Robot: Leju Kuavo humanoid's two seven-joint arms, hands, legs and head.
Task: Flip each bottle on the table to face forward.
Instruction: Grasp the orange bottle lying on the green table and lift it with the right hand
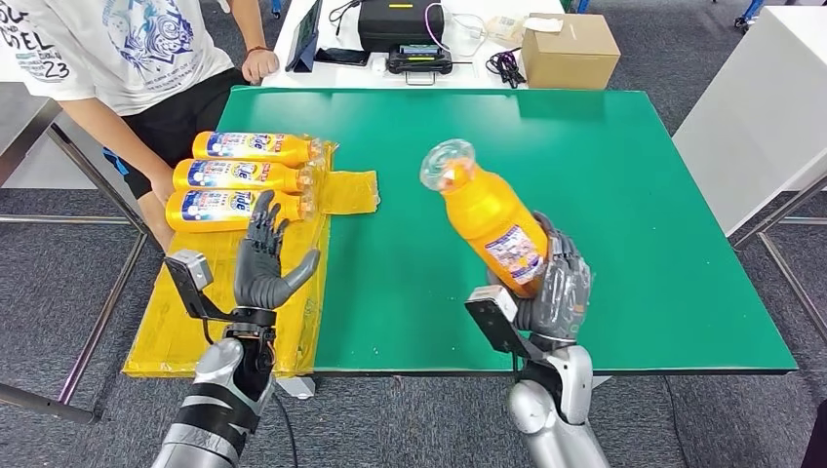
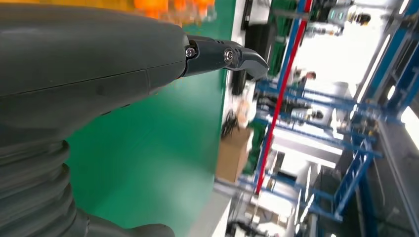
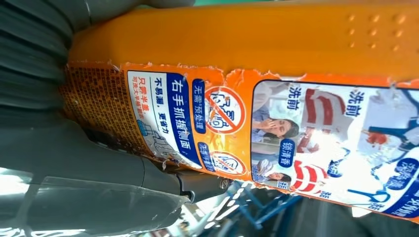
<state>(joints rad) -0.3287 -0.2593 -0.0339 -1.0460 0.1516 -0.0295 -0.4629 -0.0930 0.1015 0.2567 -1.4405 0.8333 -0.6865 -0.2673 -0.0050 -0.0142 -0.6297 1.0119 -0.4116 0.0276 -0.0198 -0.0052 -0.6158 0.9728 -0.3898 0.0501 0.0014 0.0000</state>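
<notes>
Green table (image 1: 634, 195), yellow mat at left edge. I see right hand (image 1: 556, 288) gripping orange detergent bottle (image 1: 485, 216) near its base, lifted, tilted. Left hand (image 1: 265, 265) empty, fingers spread. Bottle likely heavy, slick; label torn, so grip bare body.

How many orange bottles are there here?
4. Three bottles lie side by side on the yellow mat at the table's left; one bottle is held, tilted, in the robot's right hand.
</notes>
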